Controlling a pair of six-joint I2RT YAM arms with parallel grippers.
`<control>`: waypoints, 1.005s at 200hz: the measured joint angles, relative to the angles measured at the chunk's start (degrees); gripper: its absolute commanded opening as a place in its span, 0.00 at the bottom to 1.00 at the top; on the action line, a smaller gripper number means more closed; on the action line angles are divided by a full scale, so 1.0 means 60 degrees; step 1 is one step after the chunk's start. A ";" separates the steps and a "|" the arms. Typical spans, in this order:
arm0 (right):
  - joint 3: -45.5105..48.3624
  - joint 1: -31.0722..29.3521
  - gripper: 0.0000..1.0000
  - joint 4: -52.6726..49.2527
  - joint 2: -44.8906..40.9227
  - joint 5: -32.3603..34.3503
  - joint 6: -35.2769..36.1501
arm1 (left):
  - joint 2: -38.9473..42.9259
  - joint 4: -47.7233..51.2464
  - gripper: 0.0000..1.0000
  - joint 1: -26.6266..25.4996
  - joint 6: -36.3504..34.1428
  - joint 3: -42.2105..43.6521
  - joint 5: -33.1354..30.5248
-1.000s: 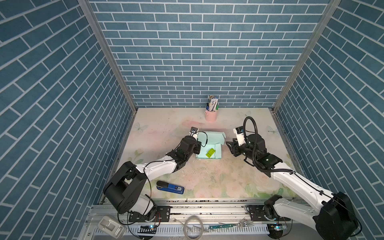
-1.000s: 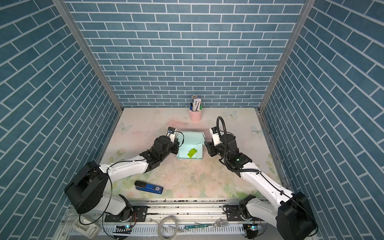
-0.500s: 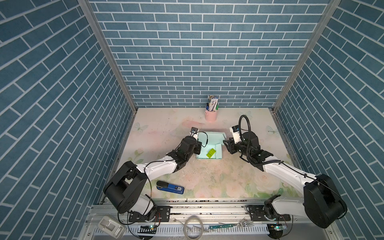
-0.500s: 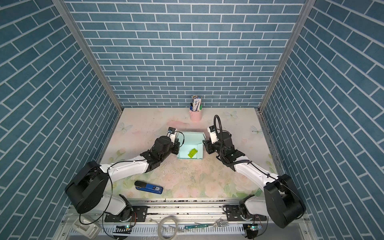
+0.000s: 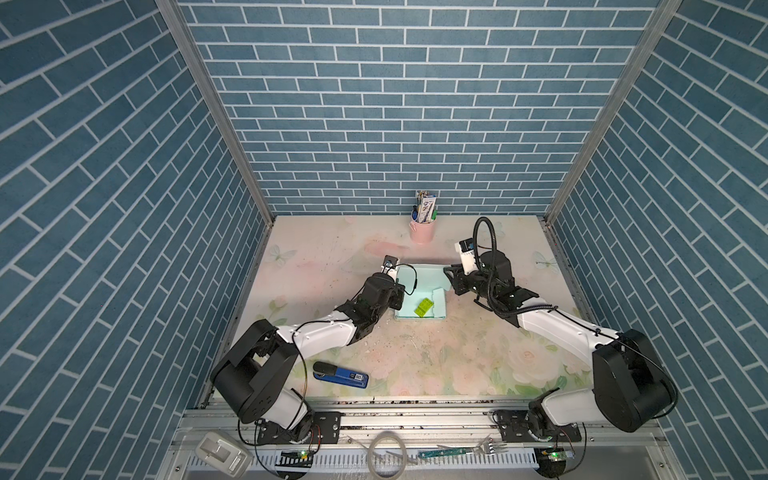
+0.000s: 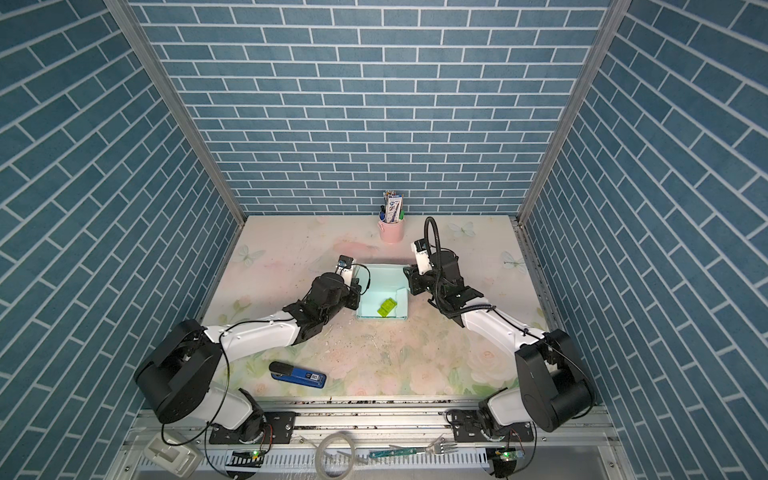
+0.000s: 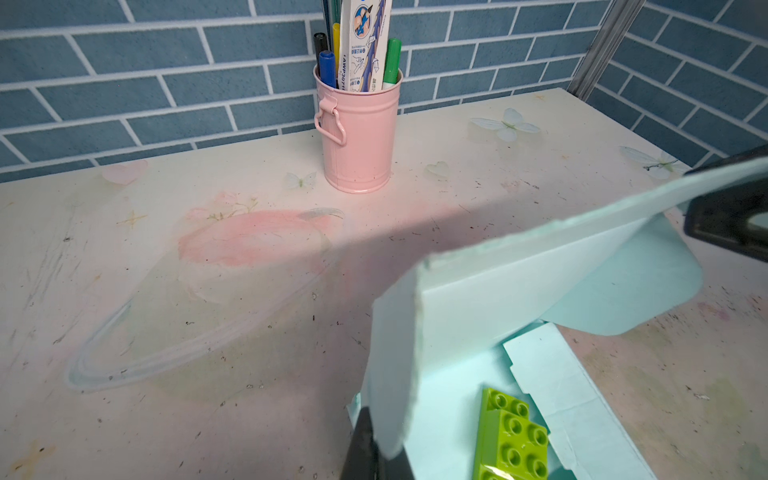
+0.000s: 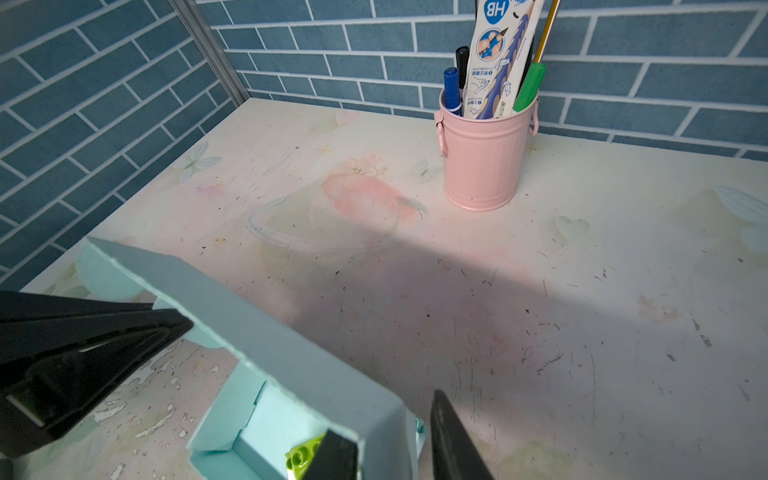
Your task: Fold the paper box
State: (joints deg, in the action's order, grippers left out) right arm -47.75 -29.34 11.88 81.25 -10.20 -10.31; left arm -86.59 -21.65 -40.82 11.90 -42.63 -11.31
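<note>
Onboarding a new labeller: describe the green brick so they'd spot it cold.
In the middle of the flowery table sits a pale mint paper box. The green brick lies on its floor, near the front edge. It is the only green, studded thing: the stapler is blue and outside the box, and the pink cup stands at the back.

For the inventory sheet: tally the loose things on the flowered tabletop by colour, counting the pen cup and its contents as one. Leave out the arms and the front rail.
Mint: 1, the paper box
Green: 1, the toy brick lying inside it
Pink: 1, the pen cup
Blue: 1, the stapler
Total: 4
</note>
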 measured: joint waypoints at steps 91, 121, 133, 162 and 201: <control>-0.1177 0.0000 0.30 -0.2116 0.0466 0.0098 0.0040 | -0.0036 -0.0004 0.00 -0.0018 -0.0029 -0.0087 0.0007; -0.1224 0.0000 0.29 -0.2448 0.0678 0.0160 0.0040 | -0.0036 0.0004 0.00 -0.0044 -0.0066 -0.0138 0.0004; -0.1348 0.0000 0.27 -0.2641 0.0812 0.0186 0.0044 | -0.0036 0.0007 0.00 -0.0069 -0.0087 -0.0157 0.0004; -0.1512 0.0000 0.23 -0.2779 0.0918 0.0255 0.0051 | -0.0036 0.0022 0.00 -0.0098 -0.0124 -0.0178 0.0004; -0.1534 0.0000 0.18 -0.2849 0.0925 0.0331 0.0055 | -0.0036 0.0055 0.00 -0.0098 -0.0138 -0.0178 0.0007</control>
State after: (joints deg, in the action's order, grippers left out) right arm -56.95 -29.34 -5.21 86.80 -8.21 -9.98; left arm -86.80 -21.32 -41.41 11.07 -43.70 -11.27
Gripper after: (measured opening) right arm 0.199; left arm 0.054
